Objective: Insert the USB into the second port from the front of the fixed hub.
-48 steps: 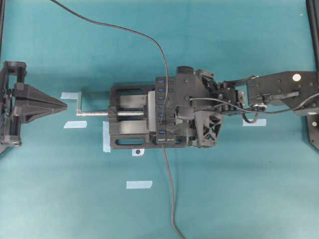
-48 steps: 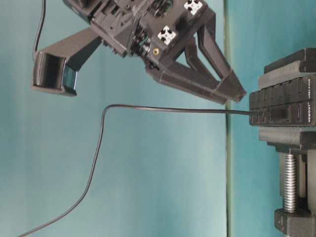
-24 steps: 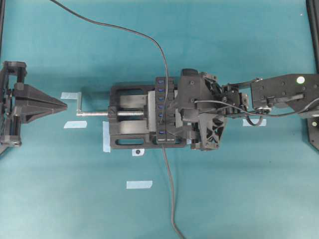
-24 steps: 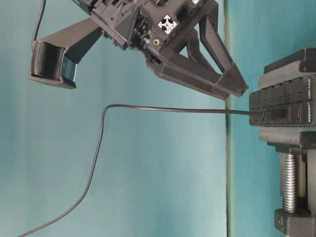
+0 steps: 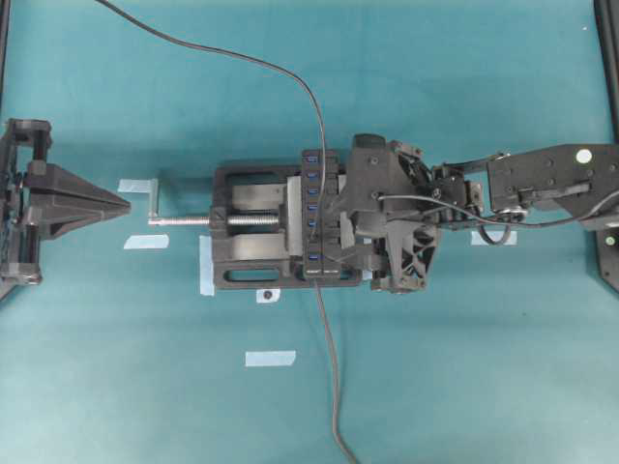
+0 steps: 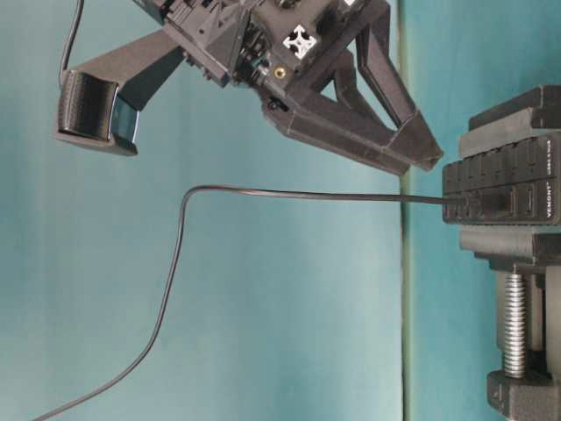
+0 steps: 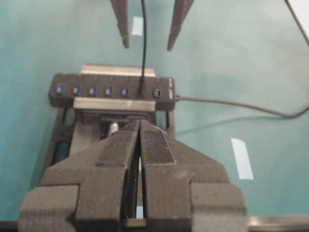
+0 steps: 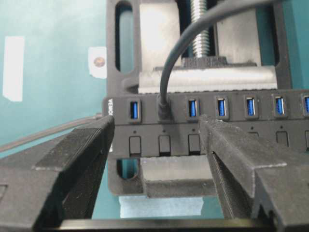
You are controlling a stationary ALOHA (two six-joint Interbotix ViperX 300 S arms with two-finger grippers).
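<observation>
Item 1, left gripper (image 7: 140,145): parked at the far left of the overhead frame, pads pressed together, holding nothing, well apart from the work.

Item 2, vise (image 5: 253,239): centre of the overhead frame, its silver screw (image 5: 193,220) and handle pointing left. It clamps the fixed hub; blue tape strips (image 5: 270,359) lie around it on the bench (image 5: 464,387).

Item 3, fixed hub (image 8: 241,121): long black strip, 7 blue ports in a row, buttons alongside, thicker lead leaving its end.

Item 4, USB (image 8: 164,112): black plug seated in the port 2nd from the hub's labelled end, 1 blue port between it and that end. Its thin cable (image 6: 289,195) rises from the port and arcs up over the hub. Judged: insertion looks complete; only withdrawal of the arm appears left.

Item 5, right gripper (image 8: 157,140): jaws spread wide on either side of the plug, touching neither plug nor cable in the wrist view. In the table-level view 1 fingertip (image 6: 421,156) sits just beside the hub's top edge.

Clearances: open bench on every side of the vise. Tight spots, as judged, are the fingertip near the hub edge and the cable running between the spread fingers; a straight retreat toward the right of the overhead frame looks unobstructed.
</observation>
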